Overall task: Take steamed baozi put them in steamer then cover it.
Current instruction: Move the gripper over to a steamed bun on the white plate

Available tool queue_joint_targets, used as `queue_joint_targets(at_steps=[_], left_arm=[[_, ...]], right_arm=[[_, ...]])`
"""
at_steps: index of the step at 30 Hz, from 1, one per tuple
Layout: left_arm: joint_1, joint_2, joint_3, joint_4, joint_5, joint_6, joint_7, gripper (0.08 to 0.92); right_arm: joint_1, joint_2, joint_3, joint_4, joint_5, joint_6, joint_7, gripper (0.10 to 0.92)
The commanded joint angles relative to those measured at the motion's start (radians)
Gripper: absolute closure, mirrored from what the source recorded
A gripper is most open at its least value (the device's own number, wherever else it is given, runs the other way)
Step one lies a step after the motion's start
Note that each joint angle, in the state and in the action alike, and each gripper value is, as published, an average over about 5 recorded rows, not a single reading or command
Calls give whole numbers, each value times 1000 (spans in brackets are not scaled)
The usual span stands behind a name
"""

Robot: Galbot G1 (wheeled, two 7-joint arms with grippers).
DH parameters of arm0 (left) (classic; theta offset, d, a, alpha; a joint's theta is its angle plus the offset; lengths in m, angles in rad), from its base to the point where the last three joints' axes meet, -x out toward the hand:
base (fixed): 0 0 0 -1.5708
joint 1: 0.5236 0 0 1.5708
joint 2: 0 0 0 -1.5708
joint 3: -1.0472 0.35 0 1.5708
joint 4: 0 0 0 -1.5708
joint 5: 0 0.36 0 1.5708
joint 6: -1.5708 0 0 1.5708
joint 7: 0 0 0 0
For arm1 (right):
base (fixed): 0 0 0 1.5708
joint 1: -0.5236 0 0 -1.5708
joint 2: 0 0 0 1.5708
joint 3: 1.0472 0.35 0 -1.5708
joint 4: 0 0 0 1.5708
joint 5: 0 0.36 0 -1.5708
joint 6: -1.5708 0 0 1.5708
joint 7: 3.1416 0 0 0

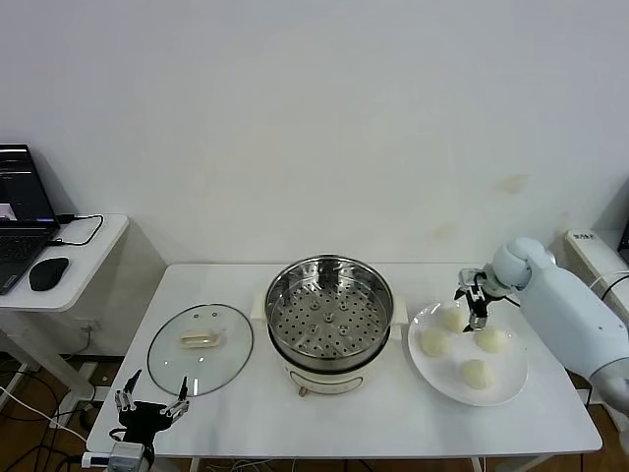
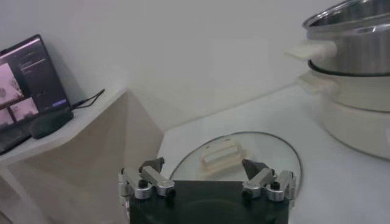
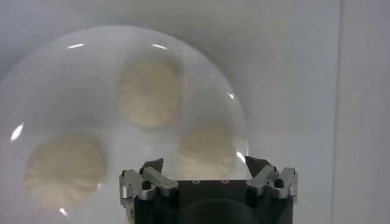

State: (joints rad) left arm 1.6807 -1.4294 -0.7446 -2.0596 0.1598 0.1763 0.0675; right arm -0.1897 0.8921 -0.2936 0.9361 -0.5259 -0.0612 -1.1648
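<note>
The four small round cream-white dough buns (image 1: pixel 462 349) lie together on a flat round white plate (image 1: pixel 511 388) on the white table (image 1: pixel 393 413), and none is in the pot yet. From my right tool (image 1: pixel 474 298), which hangs over the far part of that plate with its fingers spread and nothing between them, the far bun (image 1: pixel 453 319) lies almost straight below and a touch toward the pot, so I judge the coming move to be mostly a straight descent. In the right wrist view three buns show, and one of them (image 3: pixel 206 150) sits just ahead of the spread fingers (image 3: pixel 149 180), roughly centred between them. The buns are round, so I see no long axis to line up with; what matters is keeping the fingers clear of the neighbouring buns, which lie near each other. The round shiny stainless-steel steamer pot with its perforated tray (image 1: pixel 328 317) stands just beside the plate, on the side away from my right arm, a short carry across. Beyond it lies the round clear glass lid with a cream-white handle (image 1: pixel 200 346), flat on the table, just ahead of my left tool (image 1: pixel 152 403), which waits raised at the near table edge, fingers wide apart and empty. The right arm is clearly the nearer one for the buns, the left for the lid.
</note>
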Motion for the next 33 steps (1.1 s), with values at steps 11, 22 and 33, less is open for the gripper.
queue_joint_targets(at_steps=[11, 22, 33], left_arm=[[-3, -5, 6, 18, 7, 0, 0, 177], [-5, -5, 8, 24, 9, 0, -2, 177], [-5, -6, 12, 24, 10, 0, -3, 177]], right_arm=[[-2, 46, 2, -99, -25, 9, 60, 203], [-3, 41, 1, -96, -2, 6, 59, 284], [-3, 31, 15, -84, 15, 0, 52, 400]])
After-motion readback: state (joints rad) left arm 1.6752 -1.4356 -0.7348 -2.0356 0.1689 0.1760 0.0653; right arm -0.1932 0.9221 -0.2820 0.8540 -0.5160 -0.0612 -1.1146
